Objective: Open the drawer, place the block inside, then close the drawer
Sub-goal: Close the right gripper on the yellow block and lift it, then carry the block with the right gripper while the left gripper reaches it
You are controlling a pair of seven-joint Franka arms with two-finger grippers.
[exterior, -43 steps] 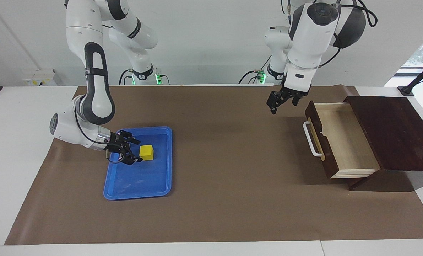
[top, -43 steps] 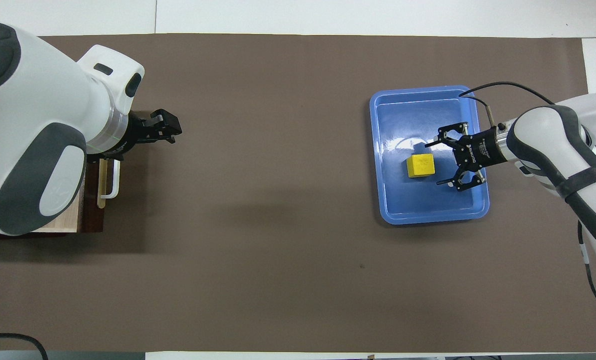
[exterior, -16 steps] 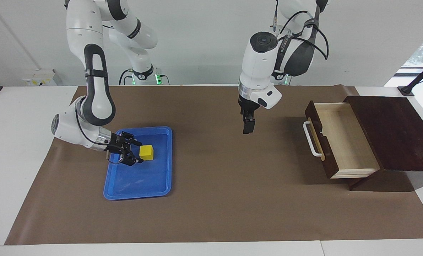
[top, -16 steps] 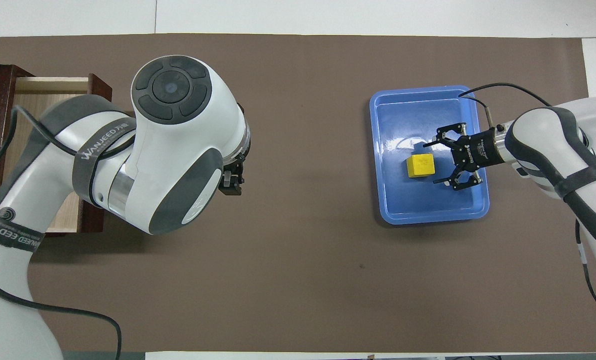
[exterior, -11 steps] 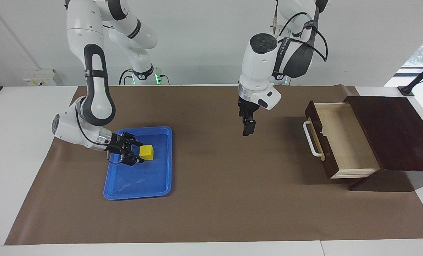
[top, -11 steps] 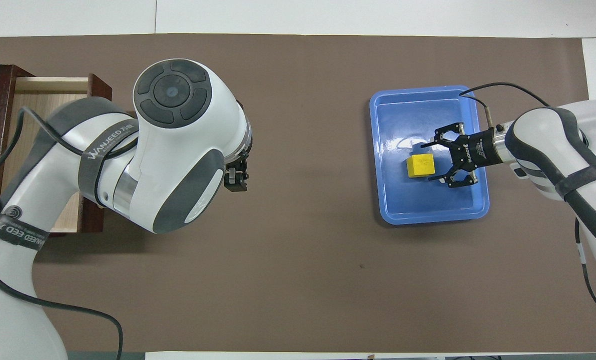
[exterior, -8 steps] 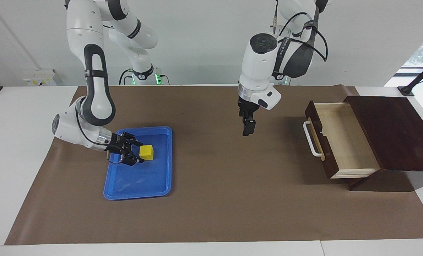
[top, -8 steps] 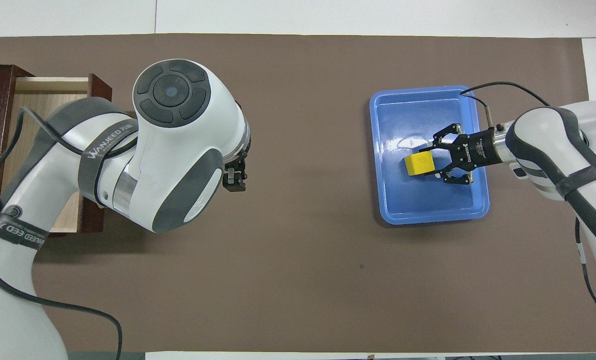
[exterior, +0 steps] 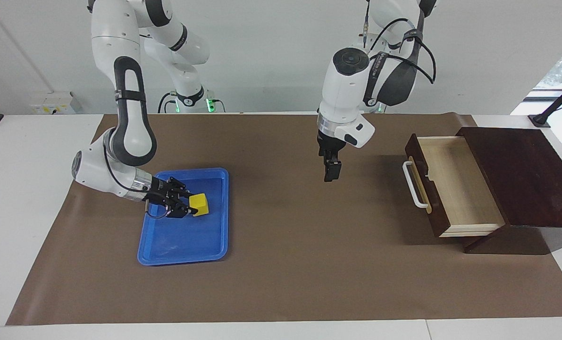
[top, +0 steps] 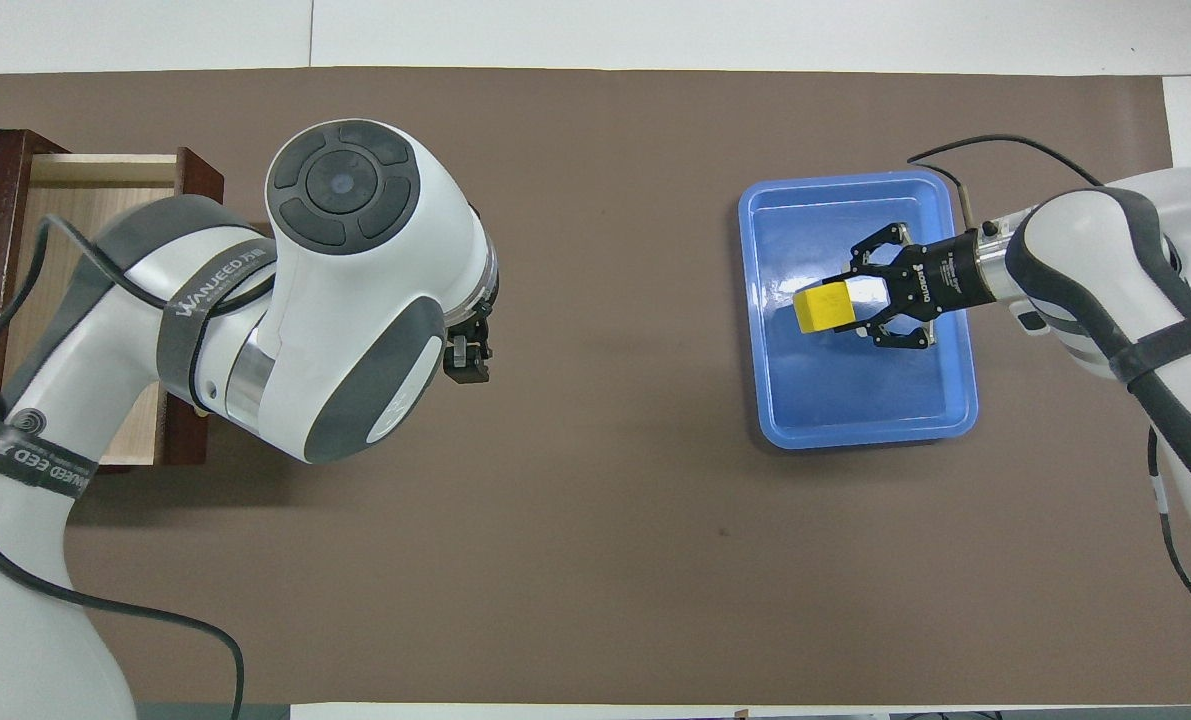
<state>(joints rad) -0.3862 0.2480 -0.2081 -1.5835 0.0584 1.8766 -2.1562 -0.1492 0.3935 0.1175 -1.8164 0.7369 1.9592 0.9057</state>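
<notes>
The yellow block (exterior: 199,204) is between the fingers of my right gripper (exterior: 189,204), just over the blue tray (exterior: 181,241). In the overhead view the block (top: 821,306) sits tilted in the shut right gripper (top: 855,302). The dark wooden box (exterior: 521,174) stands at the left arm's end of the table with its drawer (exterior: 455,179) pulled open, showing an empty pale interior and a white handle (exterior: 413,185). My left gripper (exterior: 329,172) hangs over the bare mat between tray and drawer, holding nothing.
A brown mat (exterior: 309,264) covers the table. In the overhead view the left arm's body covers the drawer's handle and much of the drawer (top: 65,200). The tray (top: 855,400) holds nothing besides the block.
My right gripper has closed on the block and tipped it up slightly from the tray floor. The left arm swung from the drawer to mid-table, then stayed still.
</notes>
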